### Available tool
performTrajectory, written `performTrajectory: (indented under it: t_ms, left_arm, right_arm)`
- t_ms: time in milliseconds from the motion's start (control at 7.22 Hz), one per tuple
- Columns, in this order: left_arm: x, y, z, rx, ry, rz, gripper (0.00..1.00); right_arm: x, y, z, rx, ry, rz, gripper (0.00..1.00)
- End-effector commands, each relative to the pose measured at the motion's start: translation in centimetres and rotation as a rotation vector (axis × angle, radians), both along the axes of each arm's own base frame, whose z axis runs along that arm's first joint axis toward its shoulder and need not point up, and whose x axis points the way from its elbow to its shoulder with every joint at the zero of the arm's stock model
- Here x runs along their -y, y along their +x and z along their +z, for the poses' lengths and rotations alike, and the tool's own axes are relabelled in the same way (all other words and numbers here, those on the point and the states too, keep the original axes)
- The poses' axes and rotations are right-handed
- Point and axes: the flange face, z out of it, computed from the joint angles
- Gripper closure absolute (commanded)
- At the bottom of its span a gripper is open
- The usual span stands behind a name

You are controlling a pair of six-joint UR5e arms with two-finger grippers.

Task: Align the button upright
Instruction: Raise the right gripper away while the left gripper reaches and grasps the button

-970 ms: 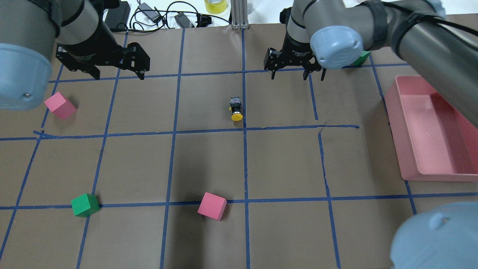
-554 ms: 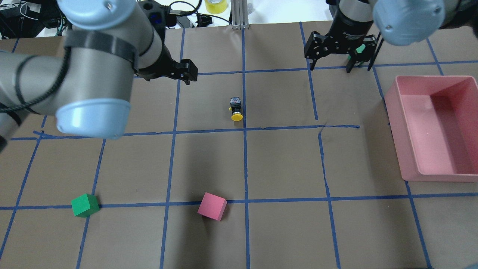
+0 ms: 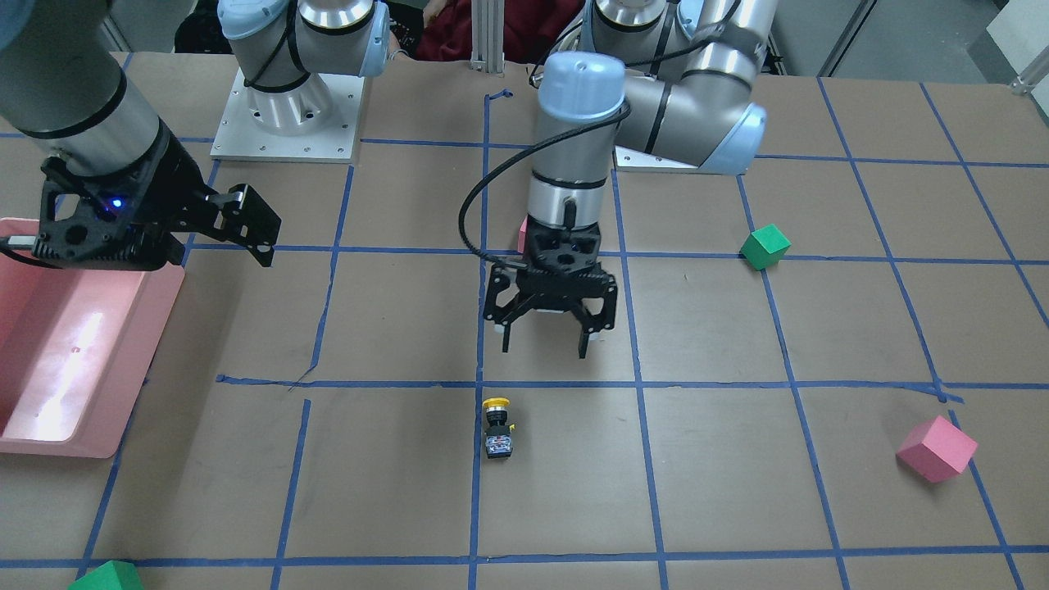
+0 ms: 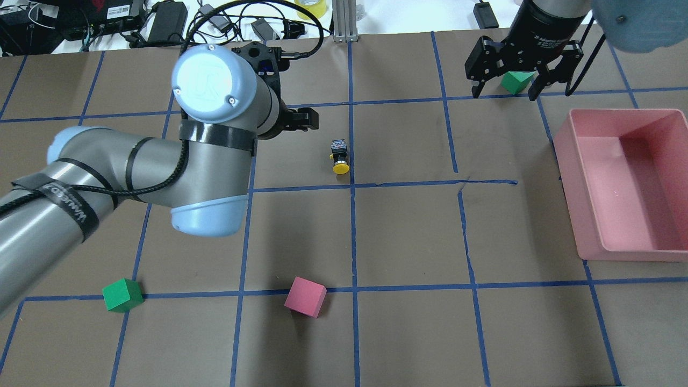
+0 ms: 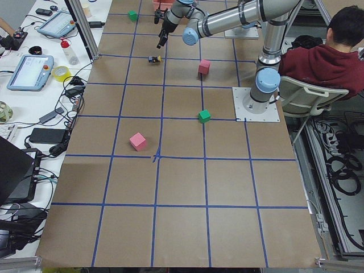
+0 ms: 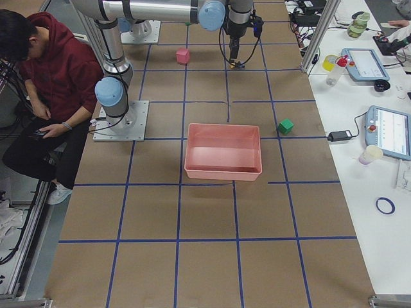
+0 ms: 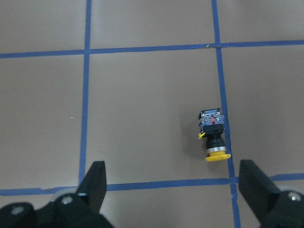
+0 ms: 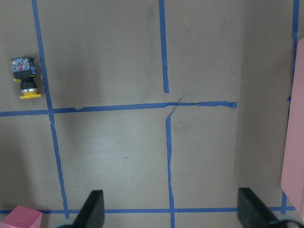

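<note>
We see the button (image 3: 497, 426) lying on its side near the middle of the table (image 3: 737, 475), yellow cap toward the robot, just beside a blue tape line (image 3: 477, 492). The left gripper (image 3: 545, 351) hangs close by but short of it, jaws wide and empty. The right gripper (image 4: 504, 95) hovers well apart near the pink bin, jaws also wide. We judge that the round body could roll away if one finger touches first, and that it could topple again if released tilted
</note>
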Motion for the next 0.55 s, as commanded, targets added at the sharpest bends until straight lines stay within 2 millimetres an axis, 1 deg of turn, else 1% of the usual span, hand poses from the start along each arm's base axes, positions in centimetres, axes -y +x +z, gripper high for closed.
performTrajectory:
  t_ms: [0,139,277,416]
  left_arm:
    - [1.6,-2.0,-6.7,-0.044,-0.071,0.010,0.05]
    - [2.3,-2.1,-9.9,-0.039,-0.103,0.023,0.06]
    - [2.3,-2.3,-11.8,-0.034,-0.131,0.027,0.06]
    - [1.8,-2.8,-12.9,0.004,-0.144,0.043,0.06]
  right_arm:
    - [-0.8,0.1,0.5,0.001,-0.003,0.001,0.00]
    - [-0.9,0.1,-0.8,0.007,0.024,-0.002,0.00]
    - [-1.4,0.1,-1.8,0.010,0.043,-0.004,0.00]
    - [-1.5,0.1,-1.7,0.005,0.042,-0.004,0.00]
